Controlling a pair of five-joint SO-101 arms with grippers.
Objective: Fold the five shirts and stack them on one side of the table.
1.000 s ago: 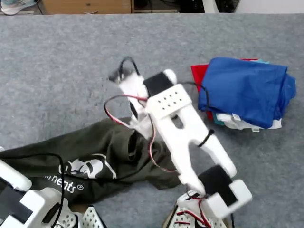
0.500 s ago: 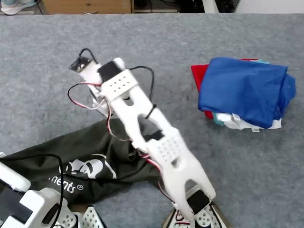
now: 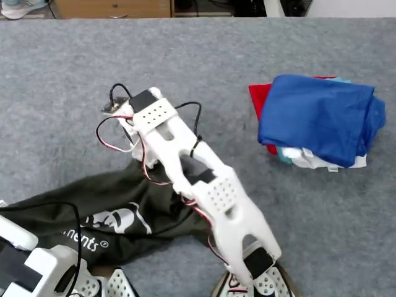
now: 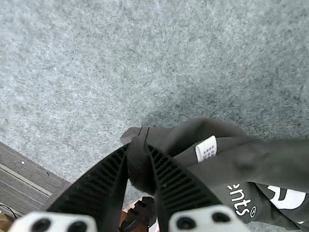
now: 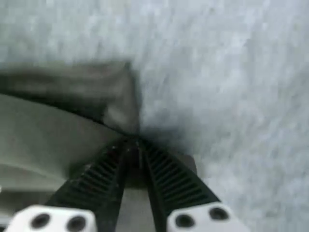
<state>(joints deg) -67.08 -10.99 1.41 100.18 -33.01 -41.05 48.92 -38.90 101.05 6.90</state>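
A dark olive shirt [image 3: 117, 204] with white print lies crumpled at the near left of the grey table. My left gripper [image 4: 138, 159] is shut on a fold of the dark shirt [image 4: 231, 159] beside its white label, close to the table's front edge. My right arm [image 3: 185, 167] stretches from the near middle out over the shirt's far edge. My right gripper [image 5: 133, 147] is shut on an edge of the dark shirt [image 5: 67, 92]. At the far right sits a stack of folded shirts [image 3: 318, 117], blue on top of red, teal and white.
Grey felt covers the table [image 3: 74, 74], with open room at the far left and middle. The left arm's base [image 3: 37, 269] stands at the near left corner. A wooden table edge [image 4: 24, 186] shows just past the left gripper.
My right arm has swung from the table's middle to the left and stretched out, then drawn back slightly. The shirt's far edge has hardly moved.
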